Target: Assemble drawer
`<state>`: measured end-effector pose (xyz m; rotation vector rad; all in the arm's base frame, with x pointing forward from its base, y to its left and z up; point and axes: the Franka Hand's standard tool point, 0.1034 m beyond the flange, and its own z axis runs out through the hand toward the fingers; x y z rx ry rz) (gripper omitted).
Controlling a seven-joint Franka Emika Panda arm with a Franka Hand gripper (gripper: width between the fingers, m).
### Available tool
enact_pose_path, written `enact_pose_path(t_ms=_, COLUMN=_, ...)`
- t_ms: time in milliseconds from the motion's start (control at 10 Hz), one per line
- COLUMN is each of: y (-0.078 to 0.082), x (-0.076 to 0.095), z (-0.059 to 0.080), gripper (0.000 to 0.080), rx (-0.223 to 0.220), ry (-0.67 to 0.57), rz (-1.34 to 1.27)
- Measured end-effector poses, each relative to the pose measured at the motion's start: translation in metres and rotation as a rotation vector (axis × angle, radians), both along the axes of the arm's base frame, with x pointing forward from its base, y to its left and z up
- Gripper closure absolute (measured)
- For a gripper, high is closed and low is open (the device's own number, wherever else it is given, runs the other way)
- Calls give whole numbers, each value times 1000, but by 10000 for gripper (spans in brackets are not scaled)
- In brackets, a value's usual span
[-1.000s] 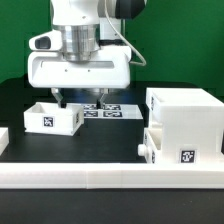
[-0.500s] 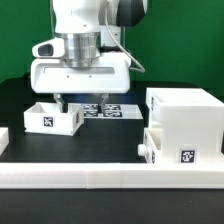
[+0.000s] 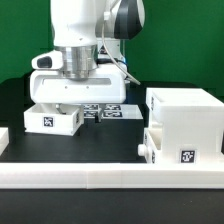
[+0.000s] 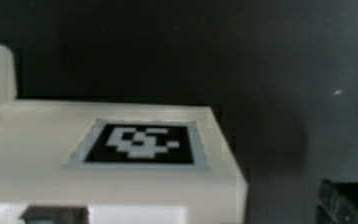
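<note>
The drawer's large white hollow shell stands at the exterior view's right. One knobbed tray sits in front of it, its knob facing the exterior view's left. The other tray stands at the left, tag on its front. My gripper hangs low right behind and over this tray, with one fingertip hidden by the tray's wall and the other in view just right of the tray. In the wrist view a white tray surface with a tag fills the lower left of the frame. Dark finger parts show at the frame's edges, far apart, so the gripper is open and holds nothing.
The marker board lies flat on the black table behind the gripper. Long low white rails run along the front edge, with a short block at the far left. A green wall stands behind.
The gripper has moved lower at the left tray. The trays and shell have not moved.
</note>
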<state>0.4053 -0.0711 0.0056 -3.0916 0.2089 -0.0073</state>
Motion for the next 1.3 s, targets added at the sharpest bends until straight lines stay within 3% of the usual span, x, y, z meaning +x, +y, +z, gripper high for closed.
enact_pose_path(t_ms=300, y=1, x=-4, z=-2, gripper=200, rx=0, ry=-2, rz=-5)
enact_pose_path(t_ms=400, y=2, x=-5, z=-2, gripper=377, rx=0, ry=0, rz=-4)
enact_pose_path(t_ms=500, y=1, x=-6, z=-2, gripper=377, rx=0, ry=1, rz=7)
enact_pose_path(t_ms=700, y=1, x=-6, z=-2, gripper=695, rx=0, ry=1, rz=25)
enact_pose_path(t_ms=800, y=1, x=-6, z=-2, gripper=695, rx=0, ry=0, rz=29)
enact_pose_path(t_ms=900, y=1, x=-6, z=-1, gripper=758, rx=-1, ry=0, rz=30)
enact_pose_path(t_ms=1100, y=5, x=-2, z=2, gripper=758, rx=1, ry=-4, rz=40)
enact_pose_path(t_ms=1300, y=19, x=14, z=12, gripper=758, rx=9, ry=-12, rz=73)
